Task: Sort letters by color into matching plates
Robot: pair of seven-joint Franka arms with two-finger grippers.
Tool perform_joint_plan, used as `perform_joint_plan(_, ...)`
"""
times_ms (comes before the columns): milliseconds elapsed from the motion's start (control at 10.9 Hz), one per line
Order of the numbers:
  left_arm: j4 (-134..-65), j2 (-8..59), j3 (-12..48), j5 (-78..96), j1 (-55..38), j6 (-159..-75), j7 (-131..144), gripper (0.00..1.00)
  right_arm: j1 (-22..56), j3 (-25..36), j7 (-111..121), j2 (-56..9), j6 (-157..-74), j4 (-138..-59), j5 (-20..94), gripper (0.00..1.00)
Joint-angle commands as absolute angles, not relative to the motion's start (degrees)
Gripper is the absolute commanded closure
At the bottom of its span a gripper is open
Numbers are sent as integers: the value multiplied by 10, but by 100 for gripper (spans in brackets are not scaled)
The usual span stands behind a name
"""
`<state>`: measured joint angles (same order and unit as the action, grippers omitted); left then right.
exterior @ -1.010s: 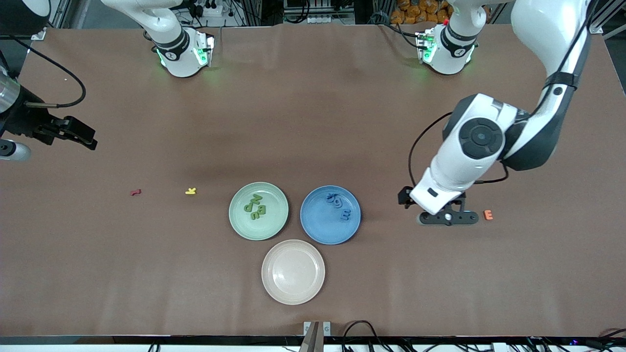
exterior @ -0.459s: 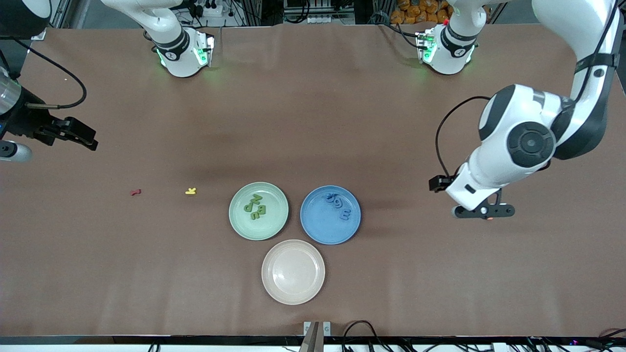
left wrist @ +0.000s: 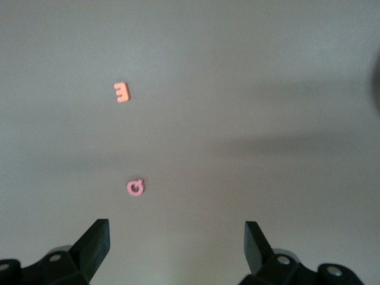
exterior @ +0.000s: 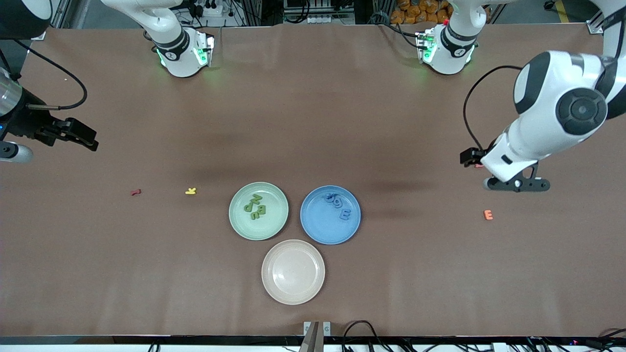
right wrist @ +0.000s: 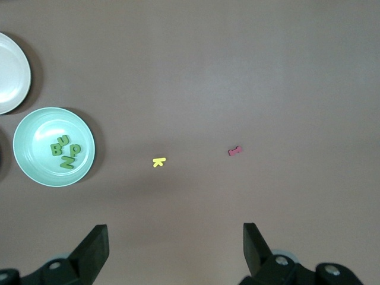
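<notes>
Green letters lie gathered in the mint plate and blue letters in the blue plate, so the sorting looks complete; the beige plate holds nothing. Yellow, red, orange and pink letters remain on the table. Left gripper over the pink letter and right gripper at its own table end hang wide open, empty.

A beige plate and orange, pink, yellow and red letters lie on the table.
</notes>
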<state>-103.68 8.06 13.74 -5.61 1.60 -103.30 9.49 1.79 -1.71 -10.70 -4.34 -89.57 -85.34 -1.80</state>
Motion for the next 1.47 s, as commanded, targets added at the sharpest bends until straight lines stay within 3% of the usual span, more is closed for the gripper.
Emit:
perform_joint_plan(0,-1124,-9,93,-26,-18,-1037,85,0,17,-20,-114,-42,-899,-856,-19,0)
perform_joint_plan(184,-1130,-33,32,-12,-65,-1035,79,0,17,-20,-114,-43,-899,-856,-19,0)
perform_joint_plan(735,-1019,-34,31,22,-17,-1034,78,0,19,-20,-114,-43,-899,-856,-20,0)
perform_joint_plan(1102,-953,-36,32,14,-17,-941,50,0,21,-20,-113,-43,-899,-856,-20,0)
perform_joint_plan(1378,-943,-35,33,2,-17,-926,13,0,21,-20,-114,-43,-898,-856,-20,0)
